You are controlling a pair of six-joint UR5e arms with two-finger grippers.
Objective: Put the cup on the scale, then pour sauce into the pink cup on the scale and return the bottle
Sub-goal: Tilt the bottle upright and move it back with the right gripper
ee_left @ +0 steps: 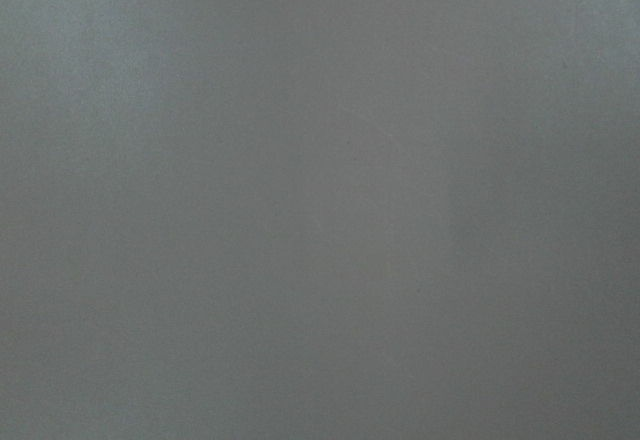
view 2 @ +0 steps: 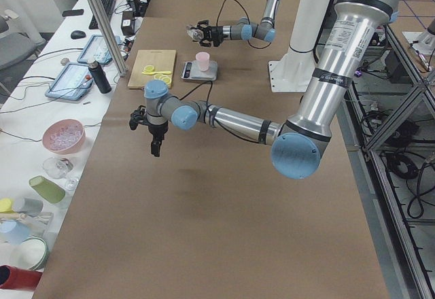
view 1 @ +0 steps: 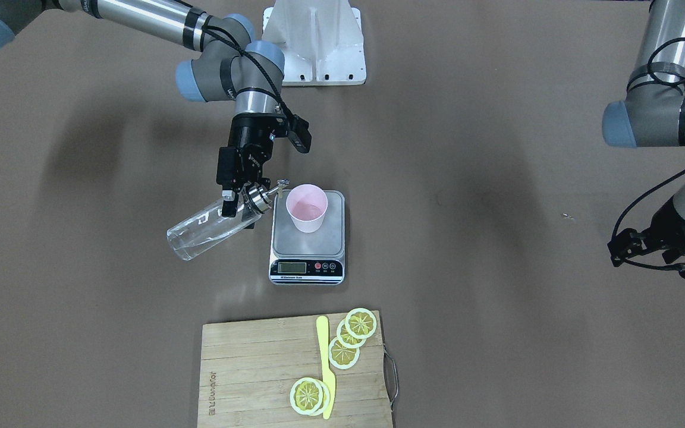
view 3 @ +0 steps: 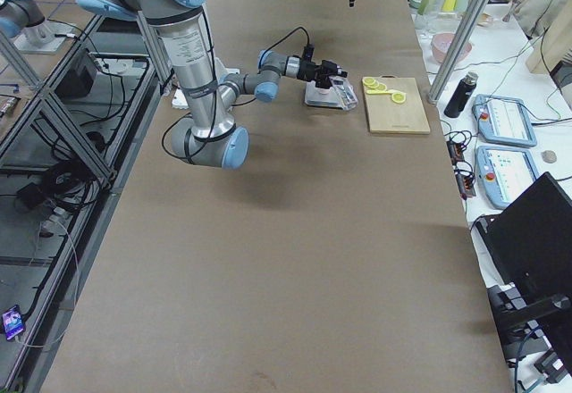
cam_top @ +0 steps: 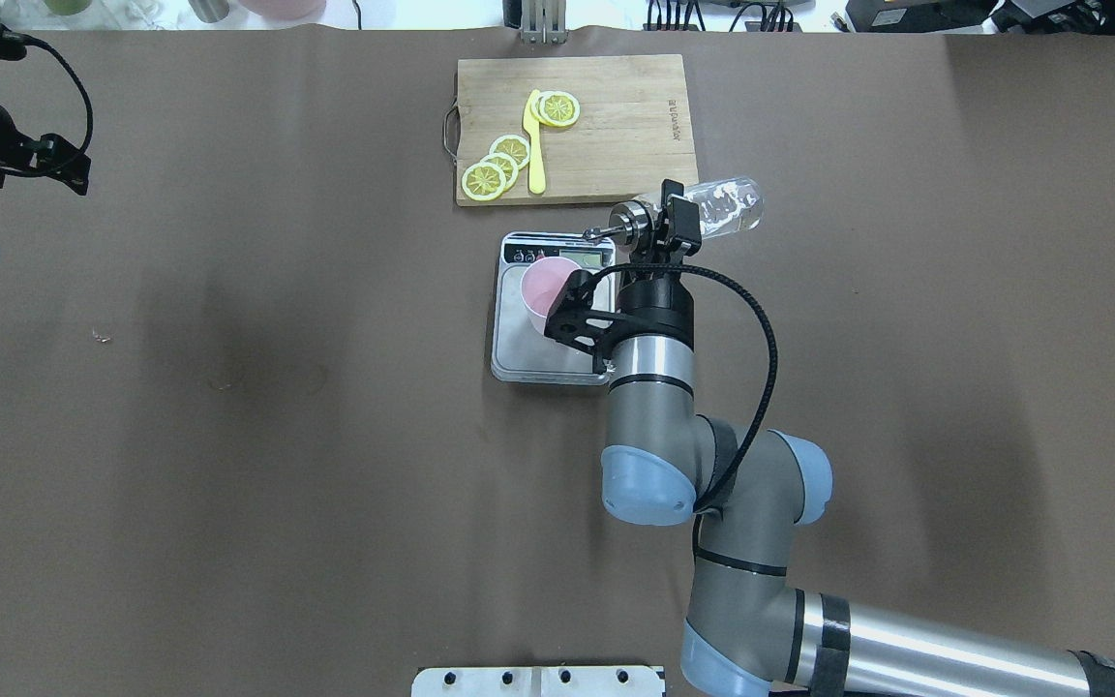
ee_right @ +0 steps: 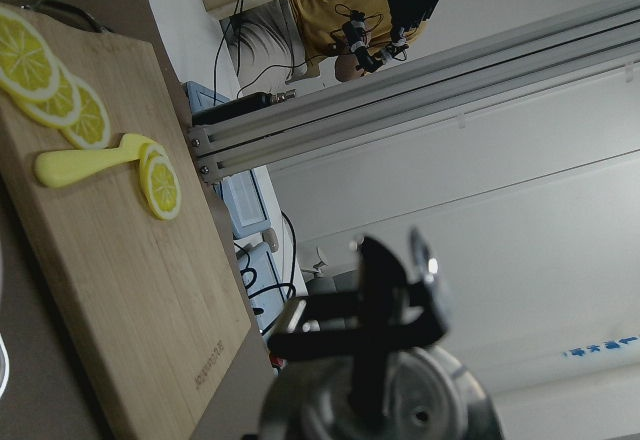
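Note:
The pink cup (view 1: 307,208) stands upright on the scale's steel platform (view 1: 319,241). My right gripper (view 1: 238,203) is shut on the neck of the clear glass bottle (view 1: 206,229). The bottle is tipped nearly level, its silver spout (view 1: 282,187) at the cup's rim. The overhead view shows the same: bottle (cam_top: 732,205), cup (cam_top: 546,286), scale (cam_top: 528,353). I cannot make out a stream of sauce. The right wrist view shows the silver cap (ee_right: 390,400) close up. My left gripper (view 1: 619,249) hangs far off at the table's end, holding nothing; I cannot tell whether it is open or shut.
A wooden chopping board (view 1: 247,374) with lemon slices (view 1: 351,336) and a yellow knife (view 1: 326,368) lies just beyond the scale on the operators' side. The white mount base (view 1: 319,41) is at the robot's side. The left wrist view shows only blank grey.

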